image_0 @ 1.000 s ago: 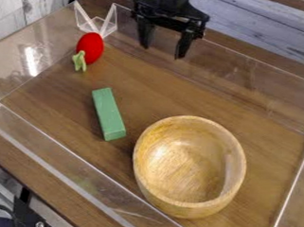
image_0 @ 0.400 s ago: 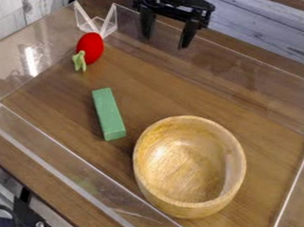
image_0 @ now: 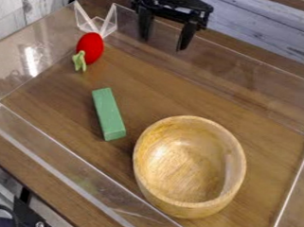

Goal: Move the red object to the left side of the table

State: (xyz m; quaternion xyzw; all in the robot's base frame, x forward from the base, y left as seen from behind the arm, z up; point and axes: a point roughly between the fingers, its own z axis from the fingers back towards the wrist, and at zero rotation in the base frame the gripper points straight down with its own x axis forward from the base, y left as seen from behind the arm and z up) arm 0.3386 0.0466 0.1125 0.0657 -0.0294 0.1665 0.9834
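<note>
Red object (image_0: 89, 48) sits far left on table (image_0: 232, 86), beside left acrylic wall (image_0: 31, 44) — seemingly already on target side. Gripper (image_0: 167, 33) hangs above far edge, fingers spread apart, gripping nothing, right of fruit and clear of it. Green block (image_0: 109, 114) and wooden bowl (image_0: 190, 164) lie nearer — not involved.

Text: none readable
Labels, brands: none on the block (image_0: 109, 114), the bowl (image_0: 190, 164) or the red object (image_0: 89, 47)
Numbers, signs: none on the table (image_0: 232, 90)
</note>
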